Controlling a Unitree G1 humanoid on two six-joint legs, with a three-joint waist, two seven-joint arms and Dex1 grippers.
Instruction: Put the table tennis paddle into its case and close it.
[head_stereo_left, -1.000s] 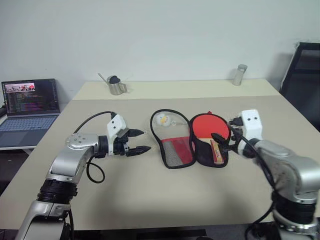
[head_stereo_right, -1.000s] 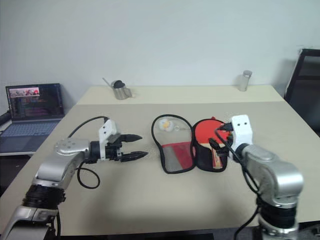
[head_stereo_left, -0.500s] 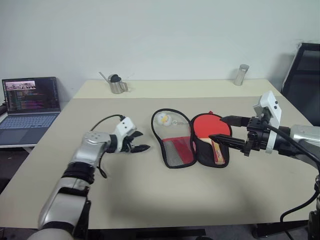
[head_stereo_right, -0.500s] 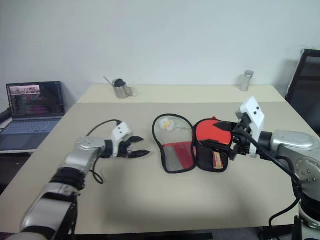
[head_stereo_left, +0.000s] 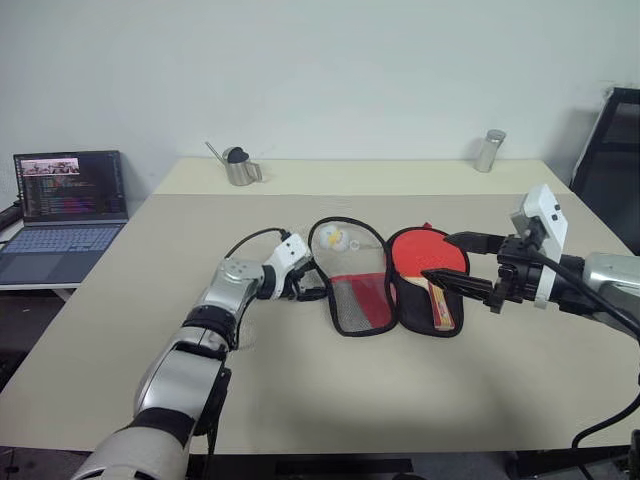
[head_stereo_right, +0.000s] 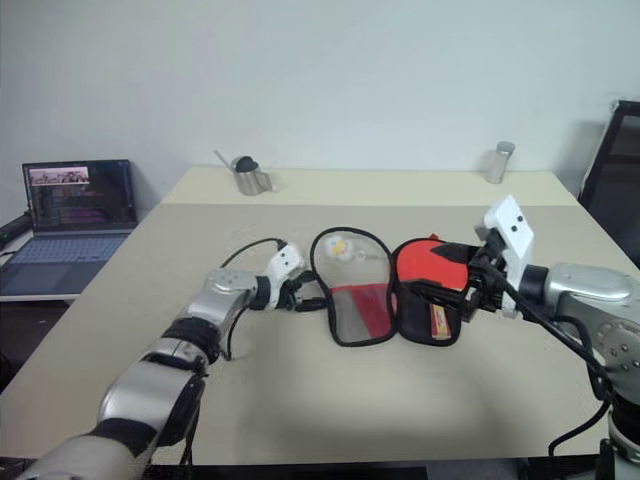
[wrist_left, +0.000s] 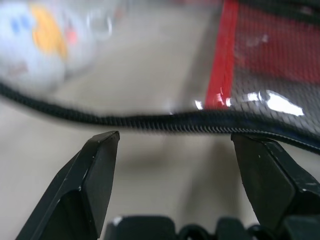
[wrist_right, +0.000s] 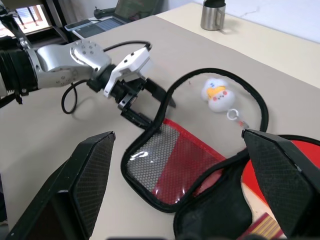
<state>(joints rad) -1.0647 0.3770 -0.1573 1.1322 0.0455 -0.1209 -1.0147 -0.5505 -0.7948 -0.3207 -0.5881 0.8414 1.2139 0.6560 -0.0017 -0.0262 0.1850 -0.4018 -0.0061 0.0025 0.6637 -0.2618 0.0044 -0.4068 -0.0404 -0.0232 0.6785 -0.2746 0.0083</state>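
Note:
The case (head_stereo_left: 352, 303) lies open and flat on the table, its left half showing a mesh pocket and a red strip. In its right half rests the table tennis paddle (head_stereo_left: 424, 255), red face up, with the wood handle (head_stereo_left: 441, 308) toward the near edge. My left gripper (head_stereo_left: 308, 286) is open at the case's left rim, and the black zipper edge (wrist_left: 165, 121) runs just past its fingertips. My right gripper (head_stereo_left: 441, 259) hovers open well above the paddle, holding nothing. Seen from the right wrist, the left gripper (wrist_right: 152, 107) is at the rim.
A small white charm (head_stereo_left: 333, 238) lies inside the case's left half. A laptop (head_stereo_left: 66, 205) sits on a side desk to the left. At the table's far edge stand a metal cup (head_stereo_left: 238, 170) and a steel tumbler (head_stereo_left: 486, 150). A black chair (head_stereo_left: 612, 150) is at the right.
My left gripper moved right across the table to the case's left rim, staying open. My right gripper lifted off the paddle early on, then held still.

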